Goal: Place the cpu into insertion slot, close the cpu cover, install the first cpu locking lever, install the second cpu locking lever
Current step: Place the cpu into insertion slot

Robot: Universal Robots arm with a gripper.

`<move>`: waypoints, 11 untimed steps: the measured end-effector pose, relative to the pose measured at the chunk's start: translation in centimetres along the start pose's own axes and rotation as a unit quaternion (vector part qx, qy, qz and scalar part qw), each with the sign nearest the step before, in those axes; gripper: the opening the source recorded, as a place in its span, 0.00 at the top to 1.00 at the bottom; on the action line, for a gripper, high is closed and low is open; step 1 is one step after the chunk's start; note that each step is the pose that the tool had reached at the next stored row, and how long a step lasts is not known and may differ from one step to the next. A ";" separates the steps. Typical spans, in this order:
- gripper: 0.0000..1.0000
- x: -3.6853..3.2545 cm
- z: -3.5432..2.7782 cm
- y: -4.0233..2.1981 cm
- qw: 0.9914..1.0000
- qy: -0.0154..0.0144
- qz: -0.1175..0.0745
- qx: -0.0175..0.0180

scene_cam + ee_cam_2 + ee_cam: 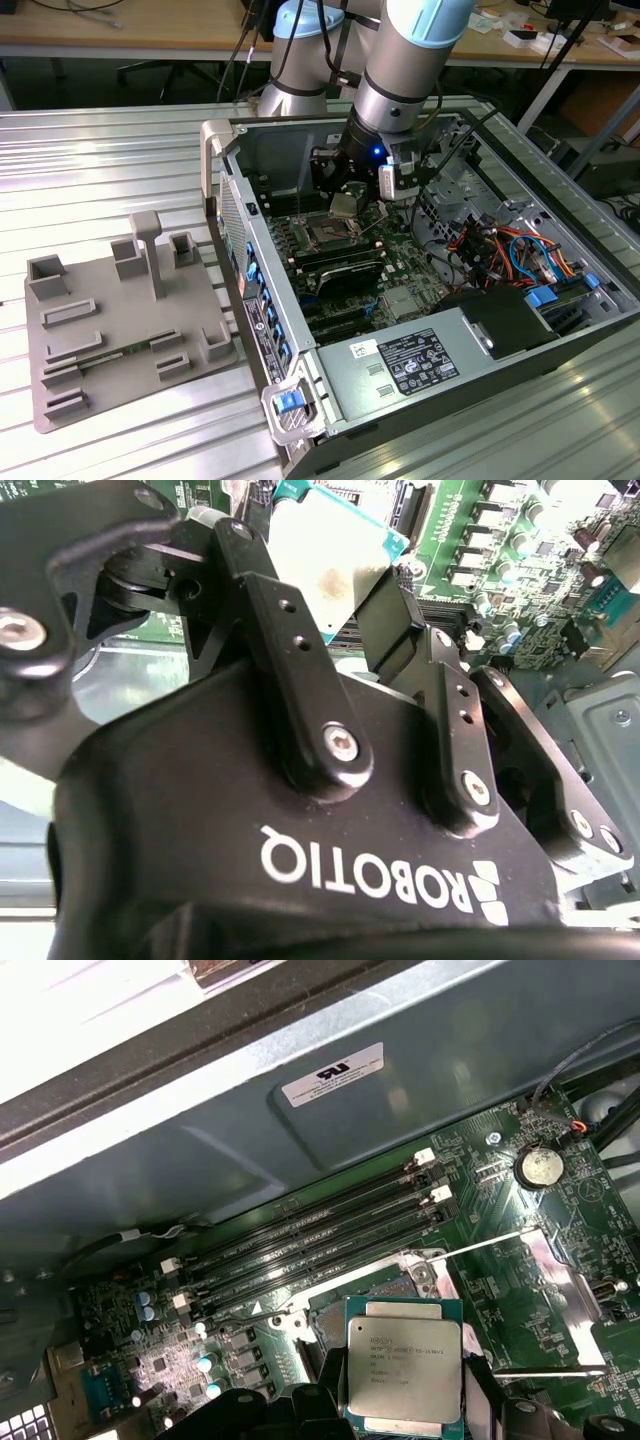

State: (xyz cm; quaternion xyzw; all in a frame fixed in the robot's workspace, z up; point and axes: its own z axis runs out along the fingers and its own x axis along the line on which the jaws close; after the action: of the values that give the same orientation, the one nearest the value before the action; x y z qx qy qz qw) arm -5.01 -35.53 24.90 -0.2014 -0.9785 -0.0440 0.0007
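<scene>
Cpu (pixel 404 1365), clenched edgewise in the claw (pixel 325 580), hangs tilted, metal top upward, above the insertion slot (pixel 327 234).

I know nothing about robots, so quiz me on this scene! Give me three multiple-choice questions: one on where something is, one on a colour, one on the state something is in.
1. Where is the cpu?
A) on the grey tray on the table
B) inside the computer case, above the motherboard
C) on the wooden desk behind

2. What colour are the arm's joint caps?
A) red
B) yellow
C) light blue

3. What state is the insertion slot in?
A) bare, no chip in it
B) chip in, cover shut
C) under a heatsink

Answers:
1 B: the gripper holds the cpu over the motherboard.
2 C: the caps look light blue in the exterior view.
3 A: the slot shows dark and uncovered beneath the held cpu.
</scene>
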 end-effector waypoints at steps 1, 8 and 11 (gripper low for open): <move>0.45 0.00 0.00 0.00 1.000 0.000 0.001 0.000; 0.45 0.00 0.01 0.00 1.000 -0.001 0.014 0.000; 0.45 0.00 0.02 0.00 1.000 -0.002 0.019 0.000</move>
State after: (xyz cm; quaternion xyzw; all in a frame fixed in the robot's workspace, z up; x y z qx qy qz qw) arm -5.01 -35.53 24.88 -0.2199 -0.9745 -0.0440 -0.0001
